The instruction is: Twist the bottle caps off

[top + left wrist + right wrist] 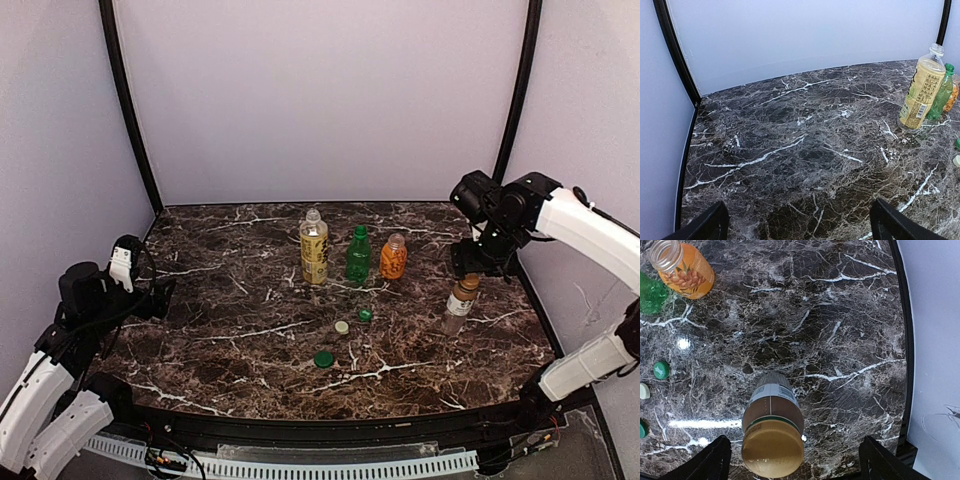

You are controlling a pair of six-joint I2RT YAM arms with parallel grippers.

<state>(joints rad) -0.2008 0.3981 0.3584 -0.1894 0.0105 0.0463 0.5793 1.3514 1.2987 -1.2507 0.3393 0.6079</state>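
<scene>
While the right hand (468,270) hangs just above the slim bottle (460,305), its fingers (715,460) are spread wide on either side of the tan cap (772,449). They are clear of it and grip nothing. The cap is on. The slim bottle stands upright near the right edge of the bench (230,300), with a white label below the neck, well apart from the other bottles.

Left hand (158,298) is well above the left side of the bench, fingers (705,227) also spread open, holding nothing.

Three bottles stand upright in a row mid-bench toward the back:
- tall bottle (314,250) with yellow liquid, on the left
- green bottle (358,257) just beside it
- orange bottle (394,258) on the right

The orange bottle's mouth shows open in the right wrist view. The tops of the other two are too small to judge.

Three loose caps lie on the bench in front of the row: a pale cap (342,327), a small green cap (365,314) near it, and a larger green cap (324,359) closest to the arms.
</scene>
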